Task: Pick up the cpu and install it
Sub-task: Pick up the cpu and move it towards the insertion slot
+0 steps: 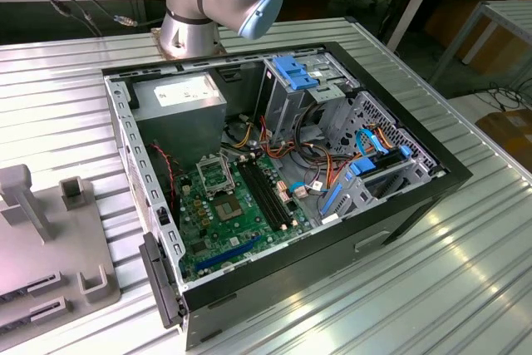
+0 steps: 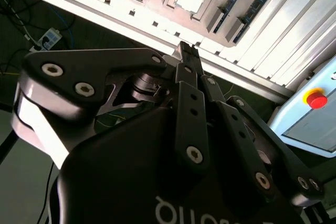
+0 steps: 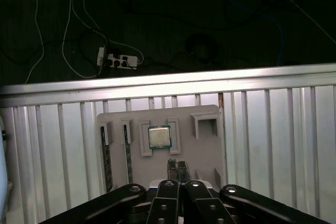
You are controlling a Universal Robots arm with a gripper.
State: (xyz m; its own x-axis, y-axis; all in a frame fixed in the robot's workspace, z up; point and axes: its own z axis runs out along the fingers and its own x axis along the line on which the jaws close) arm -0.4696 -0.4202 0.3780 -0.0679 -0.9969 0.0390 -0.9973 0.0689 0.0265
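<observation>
Closed, empty gripper [image 3: 177, 169] short of the cpu [image 3: 159, 137].
In both wrist views the jaws are pressed together with nothing between them. Just beyond their tips, and apart from them, the cpu lies flat between two raised brackets of a grey holder plate [image 3: 205, 150] on the ribbed metal worktop [image 3: 273, 129].
</observation>
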